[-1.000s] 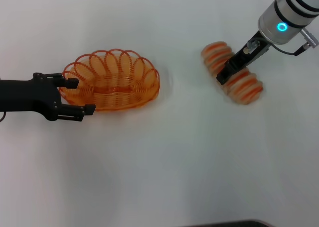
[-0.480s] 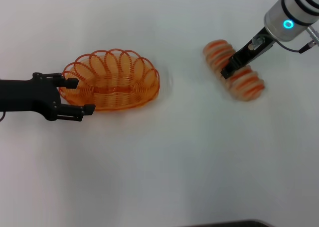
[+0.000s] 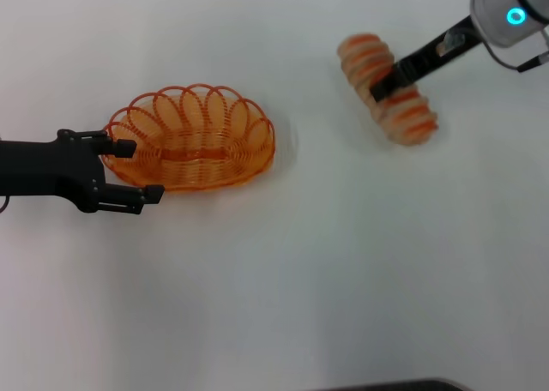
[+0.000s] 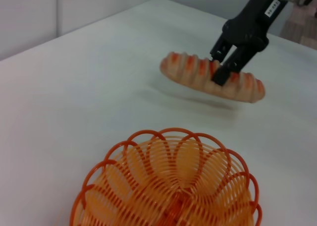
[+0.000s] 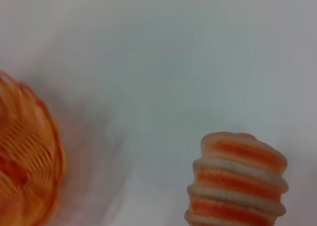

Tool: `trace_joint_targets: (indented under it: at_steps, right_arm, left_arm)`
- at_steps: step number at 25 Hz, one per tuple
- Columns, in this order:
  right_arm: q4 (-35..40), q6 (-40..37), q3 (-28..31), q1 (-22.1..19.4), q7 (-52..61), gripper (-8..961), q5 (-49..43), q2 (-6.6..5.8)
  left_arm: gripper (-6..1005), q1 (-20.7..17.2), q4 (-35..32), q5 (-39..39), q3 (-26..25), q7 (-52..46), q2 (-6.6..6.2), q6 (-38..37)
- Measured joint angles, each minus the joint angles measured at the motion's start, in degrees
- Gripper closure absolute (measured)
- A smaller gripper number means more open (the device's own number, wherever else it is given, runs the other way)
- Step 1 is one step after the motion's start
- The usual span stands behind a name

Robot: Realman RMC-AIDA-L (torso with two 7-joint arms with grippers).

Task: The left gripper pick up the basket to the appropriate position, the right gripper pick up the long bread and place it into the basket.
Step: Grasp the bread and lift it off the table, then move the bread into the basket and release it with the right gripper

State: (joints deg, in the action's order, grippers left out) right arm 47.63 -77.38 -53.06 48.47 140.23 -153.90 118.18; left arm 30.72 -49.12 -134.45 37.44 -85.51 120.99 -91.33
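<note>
The orange wire basket point(image 3: 197, 138) sits on the white table at the left. My left gripper point(image 3: 143, 170) is at its left end, open, with one finger at the rim and the other outside the near wall. My right gripper point(image 3: 383, 86) is shut on the middle of the long bread point(image 3: 413, 117) and holds it in the air at the far right. The left wrist view shows the basket point(image 4: 168, 181) close up, and beyond it the bread point(image 4: 190, 72) in the right gripper point(image 4: 223, 72) with a shadow beneath. The right wrist view shows the bread's end point(image 5: 237, 181) and the basket point(image 5: 25, 161).
The white table point(image 3: 283, 271) stretches bare between the basket and the bread and toward the near edge. A dark strip shows at the bottom edge of the head view.
My right gripper has lifted the long bread off the table and carried it up and back. The left gripper and the basket have stayed put.
</note>
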Motion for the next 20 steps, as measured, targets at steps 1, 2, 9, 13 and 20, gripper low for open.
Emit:
trace_joint_targets:
  at_steps: [1, 2, 9, 13, 20]
  right_arm:
    - [0.09, 0.08, 1.00, -0.19, -1.07, 520, 1.24, -0.19]
    - [0.28, 0.18, 2.22, -0.48, -2.46, 530, 2.85, -0.45]
    - [0.70, 0.32, 9.40, -5.89, -21.67, 566, 28.99, -1.91]
    - [0.47, 0.58, 9.86, -7.66, -30.55, 592, 37.66, -1.61]
    - [0.13, 3.35, 8.15, -6.56, -41.73, 624, 44.50, 1.05]
  left_arm:
    - [105, 0.04, -0.02, 0.00, 0.00, -0.14, -0.03, -0.26]
    - [105, 0.07, -0.09, -0.02, -0.02, -0.28, -0.09, -0.56]
    - [106, -0.46, -1.45, 0.16, -0.52, -0.62, 0.03, -1.05]
    - [105, -0.80, -1.99, 0.23, -1.15, -1.12, 0.07, -1.77]
    - [103, -2.40, -3.90, 0.56, -5.06, -1.13, 0.24, -4.39]
